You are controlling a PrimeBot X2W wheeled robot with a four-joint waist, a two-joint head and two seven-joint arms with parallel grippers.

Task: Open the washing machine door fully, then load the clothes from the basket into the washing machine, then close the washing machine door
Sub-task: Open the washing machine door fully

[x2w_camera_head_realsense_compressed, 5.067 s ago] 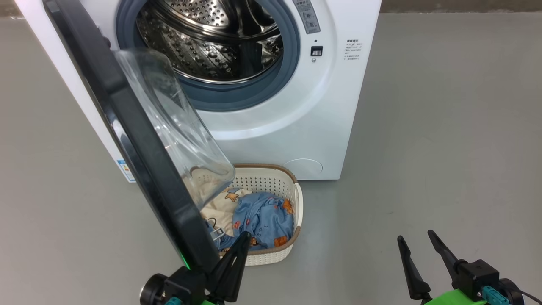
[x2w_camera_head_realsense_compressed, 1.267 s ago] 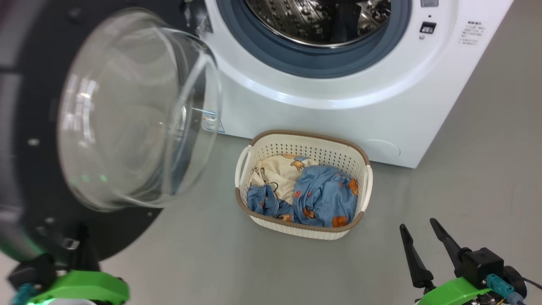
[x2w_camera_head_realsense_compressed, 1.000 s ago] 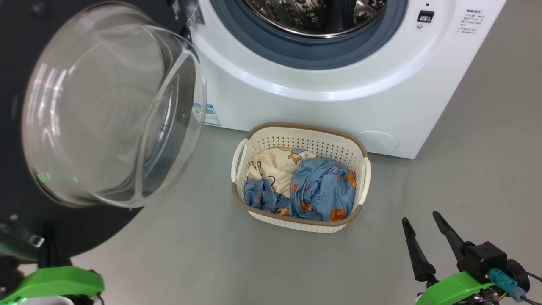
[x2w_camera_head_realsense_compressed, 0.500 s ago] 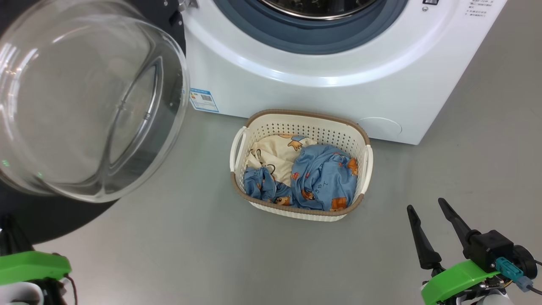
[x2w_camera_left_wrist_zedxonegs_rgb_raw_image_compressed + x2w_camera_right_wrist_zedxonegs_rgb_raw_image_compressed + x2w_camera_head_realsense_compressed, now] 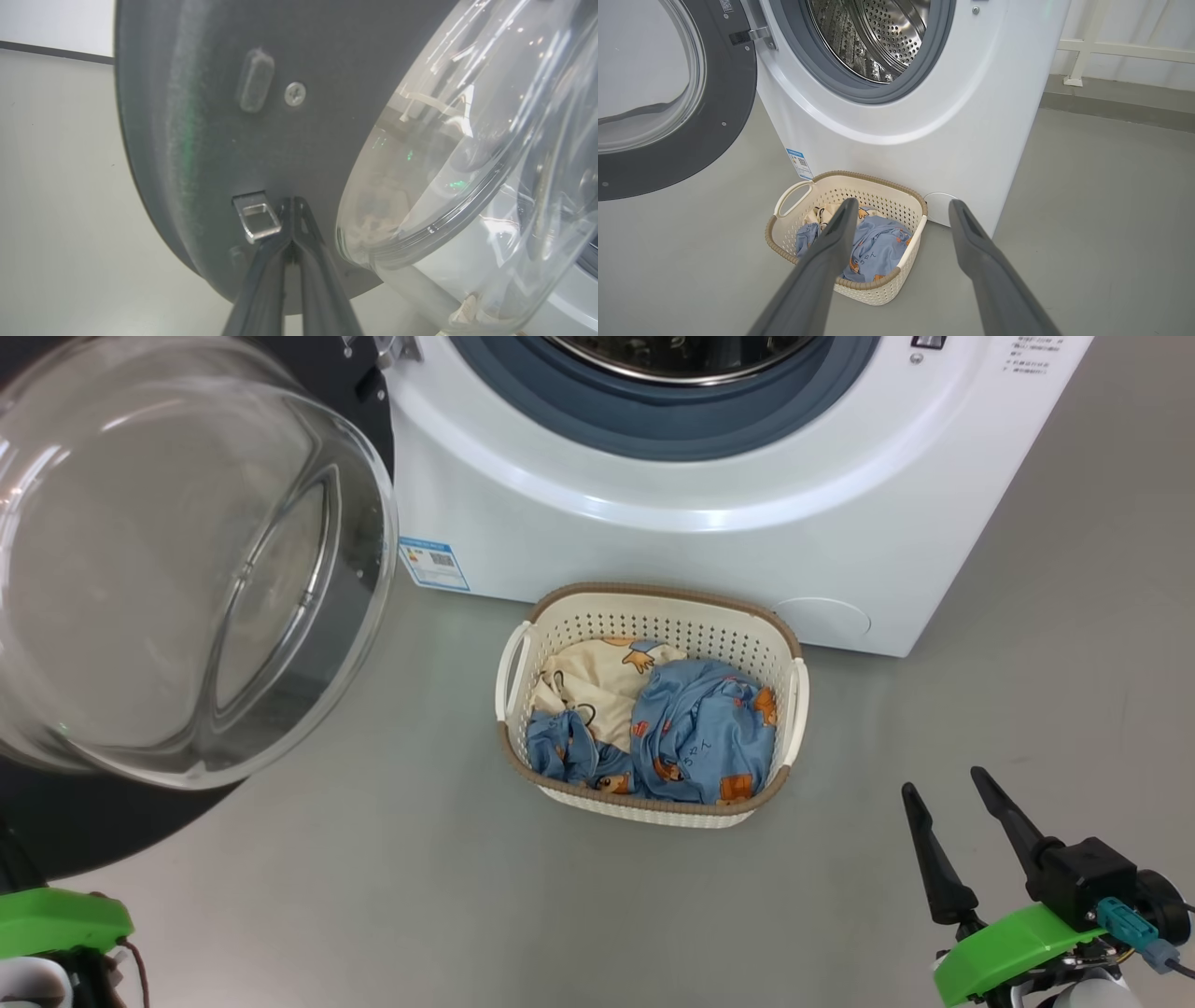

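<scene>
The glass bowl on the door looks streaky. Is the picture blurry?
Left wrist view: the glass bowl sits close, catching white streaks and green glints, and the edge of the washing machine door looks soft. Head view: pale reflections across the bowl, but the basket is sharp. Right wrist view: the drum gleams, crisp.

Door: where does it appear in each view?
Head view: door at the left edge.
Left wrist view: door across the middle, at the tips of the shut left hand.
Right wrist view: door at the upper left.
Shared landmark: the glass bowl.
</scene>
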